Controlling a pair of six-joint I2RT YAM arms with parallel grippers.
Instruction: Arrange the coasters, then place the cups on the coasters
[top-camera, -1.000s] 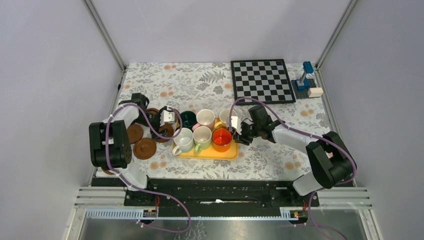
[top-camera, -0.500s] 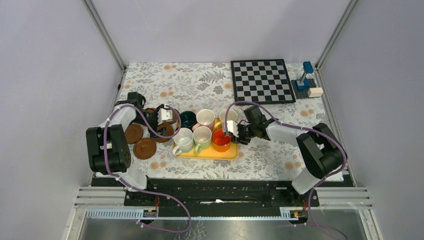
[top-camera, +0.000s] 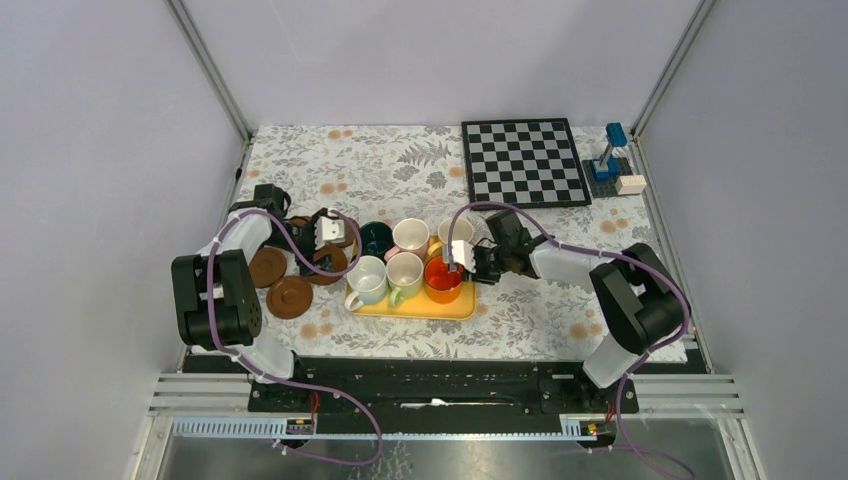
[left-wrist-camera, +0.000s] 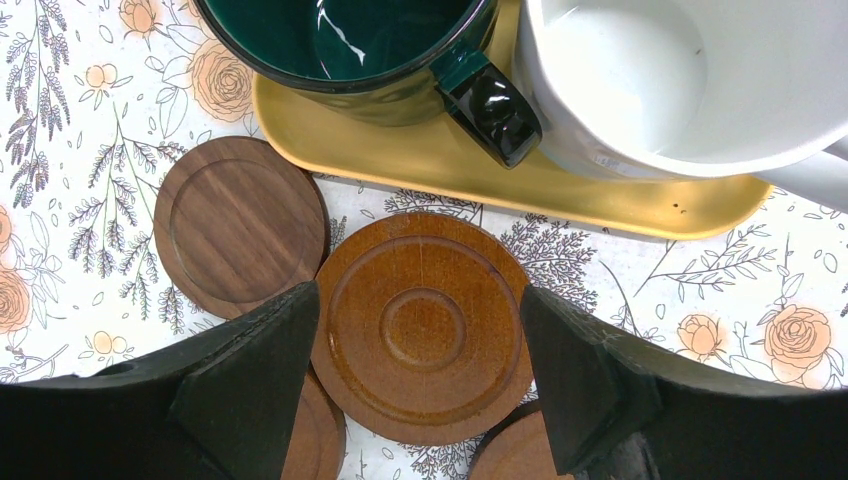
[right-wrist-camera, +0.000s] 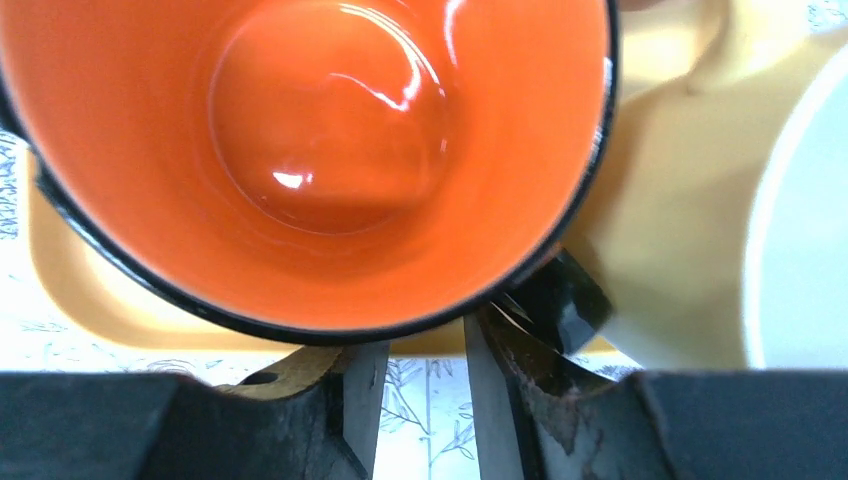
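My left gripper (left-wrist-camera: 420, 385) (top-camera: 325, 232) hangs open over a cluster of dark-brown coasters left of the yellow tray (left-wrist-camera: 560, 195). Its fingers (left-wrist-camera: 255, 380) stand at either side of the top coaster (left-wrist-camera: 420, 325). Another coaster (left-wrist-camera: 240, 225) lies flat beside it, and two more (top-camera: 268, 266) (top-camera: 290, 297) lie further left. Several cups stand on the tray, among them a dark green one (left-wrist-camera: 350, 45) and a white one (left-wrist-camera: 650, 80). My right gripper (right-wrist-camera: 425, 350) (top-camera: 467, 255) is open at a narrow gap against the near side of the orange cup (right-wrist-camera: 330, 150). The cup's black handle (right-wrist-camera: 560, 300) sits just outside the right finger (right-wrist-camera: 490, 400).
The tray (top-camera: 470, 305) sits mid-table on a floral cloth, between the two arms. A chessboard (top-camera: 525, 162) lies at the back right, with a small blue block stand (top-camera: 610, 155) beside it. Frame posts and walls close in the table's sides.
My right gripper has lowered beside the orange cup while its jaws narrowed. My left gripper stayed almost still over the coasters.
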